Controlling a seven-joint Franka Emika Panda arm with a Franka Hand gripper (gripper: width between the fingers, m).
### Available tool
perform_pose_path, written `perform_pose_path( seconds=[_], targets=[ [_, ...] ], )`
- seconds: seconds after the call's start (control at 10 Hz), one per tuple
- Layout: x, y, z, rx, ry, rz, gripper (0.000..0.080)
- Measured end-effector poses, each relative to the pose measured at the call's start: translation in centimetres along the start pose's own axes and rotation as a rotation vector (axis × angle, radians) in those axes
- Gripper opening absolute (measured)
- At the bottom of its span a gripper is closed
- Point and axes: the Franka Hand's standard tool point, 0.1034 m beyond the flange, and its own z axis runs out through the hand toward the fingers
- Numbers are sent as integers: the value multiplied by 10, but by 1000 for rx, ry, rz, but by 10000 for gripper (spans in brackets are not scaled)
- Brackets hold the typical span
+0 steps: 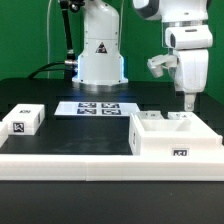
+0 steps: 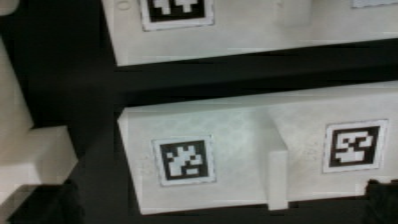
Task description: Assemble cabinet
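Observation:
The cabinet (image 1: 175,135) is a large white open-topped box standing at the exterior view's right, with a tag on its near face. My gripper (image 1: 186,103) hangs straight down over a separate white panel behind it. In the wrist view the panel (image 2: 249,130) fills the middle, with two square tags and a raised rib between them. My gripper (image 2: 206,205) is open and holds nothing. Its dark fingertips (image 2: 36,205) show at the two lower corners, wide apart, with the panel's edge lying between them.
A small white tagged block (image 1: 24,120) sits at the exterior view's left. The marker board (image 1: 98,107) lies in front of the arm's base. A long white border rail (image 1: 70,160) runs along the near side. Another white tagged surface (image 2: 196,30) lies beyond the cabinet.

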Motion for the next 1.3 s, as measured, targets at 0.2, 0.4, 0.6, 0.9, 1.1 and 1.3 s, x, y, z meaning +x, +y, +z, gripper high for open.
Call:
perform_pose_path(
  seconds=[0.2, 0.4, 0.6, 0.9, 1.1, 1.3],
  targets=[
    [0, -1, 8, 18, 2, 5, 797],
    [9, -7, 13, -8, 26, -1, 797],
    [7, -14, 25, 2, 35, 6, 797],
    [7, -20, 36, 16, 44, 12, 797],
    [8, -21, 38, 20, 44, 11, 786],
    [8, -21, 38, 20, 44, 12, 599]
  ],
)
